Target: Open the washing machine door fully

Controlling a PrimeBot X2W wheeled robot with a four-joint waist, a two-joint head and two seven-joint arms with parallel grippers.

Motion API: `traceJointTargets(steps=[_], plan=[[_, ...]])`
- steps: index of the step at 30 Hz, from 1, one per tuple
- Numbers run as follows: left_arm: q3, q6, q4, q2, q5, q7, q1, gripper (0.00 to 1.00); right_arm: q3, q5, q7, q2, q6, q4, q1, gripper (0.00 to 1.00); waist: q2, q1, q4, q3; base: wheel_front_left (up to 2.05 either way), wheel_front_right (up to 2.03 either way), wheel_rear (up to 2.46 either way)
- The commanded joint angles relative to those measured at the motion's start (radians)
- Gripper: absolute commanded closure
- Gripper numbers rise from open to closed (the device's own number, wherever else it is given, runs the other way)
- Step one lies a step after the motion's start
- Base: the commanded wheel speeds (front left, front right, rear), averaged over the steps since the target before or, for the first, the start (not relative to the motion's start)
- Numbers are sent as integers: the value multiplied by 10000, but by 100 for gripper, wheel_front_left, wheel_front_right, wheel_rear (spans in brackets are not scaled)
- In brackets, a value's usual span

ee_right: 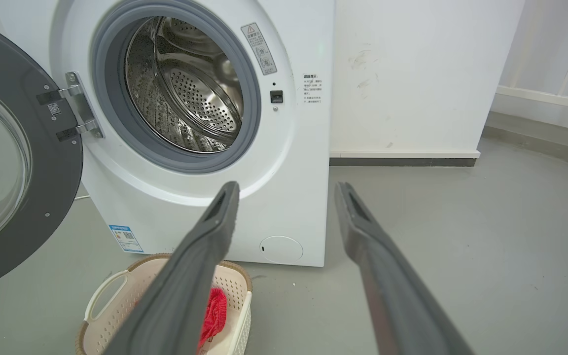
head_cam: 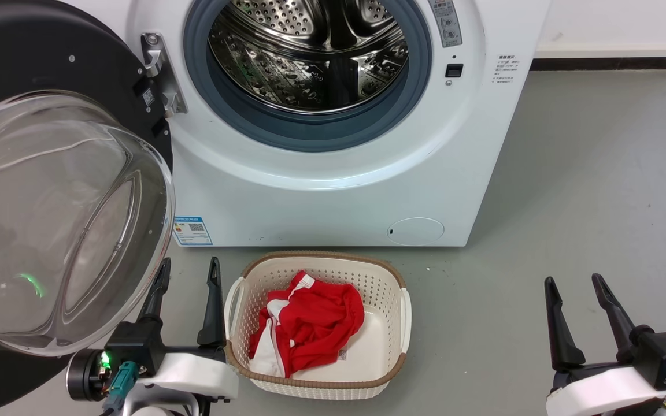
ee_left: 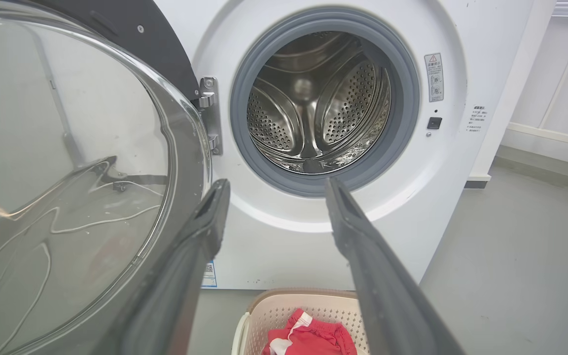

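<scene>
**Door swung wide, both grippers empty**

Left gripper [head_cam: 188, 268] has its fingers spread and holds nothing. It sits low, with its left finger just beside the glass bowl of the door [head_cam: 61, 219] and its right finger in the air, well higher than the basket [head_cam: 321, 257] rim. Right gripper [head_cam: 574, 283] is also spread and empty, well apart over bare floor to the right.

Progress: the door is unlatched and swung far out to the left of the machine [head_cam: 339, 196], leaving the drum [head_cam: 310, 58] mouth fully exposed. In the right wrist view it looks well past square to the front. It may have a little swing left before the hinge [head_cam: 159, 75] stop, but that is hard to judge from here.

Orientation: the door is round, so it has no real long axis. It stands upright on the hinge at the machine's left and reaches leftward from it. Its inner face and bowl bulge toward the robot.

The basket, with a red garment [head_cam: 310, 320] in it, sits on the floor just in front of the machine.
</scene>
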State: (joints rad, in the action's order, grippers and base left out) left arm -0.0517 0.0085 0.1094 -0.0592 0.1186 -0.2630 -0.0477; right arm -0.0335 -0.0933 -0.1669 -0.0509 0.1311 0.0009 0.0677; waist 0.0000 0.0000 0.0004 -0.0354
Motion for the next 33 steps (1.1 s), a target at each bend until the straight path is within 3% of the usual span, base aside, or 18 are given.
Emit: traceJointTargets(steps=[1,9,10,13,33], plan=[[49,4,3,7,0,-25,49,0,2,-54,-63,15,-7,28,-99,0,0,0,4,-4,0,0,0],[87,-4,-16,23,-6,-25,80,0,-14,-76,-96,16,-7,107,-139,0,0,0,-11,-32,0,0,0],[71,-3,-1,19,4,0,8,100,-6,-6,-86,0,0,90,-38,100,0,0,-11,-32,0,0,0],[102,-19,254,35,150,76,22,100,42,-145,-93,2,0,251,64,100,0,0,-13,-33,0,0,0],[532,-409,538,48,4326,1117,-168,100,61,-4652,518,-217,-1,852,-486,100,0,0,-11,30,0,0,0]])
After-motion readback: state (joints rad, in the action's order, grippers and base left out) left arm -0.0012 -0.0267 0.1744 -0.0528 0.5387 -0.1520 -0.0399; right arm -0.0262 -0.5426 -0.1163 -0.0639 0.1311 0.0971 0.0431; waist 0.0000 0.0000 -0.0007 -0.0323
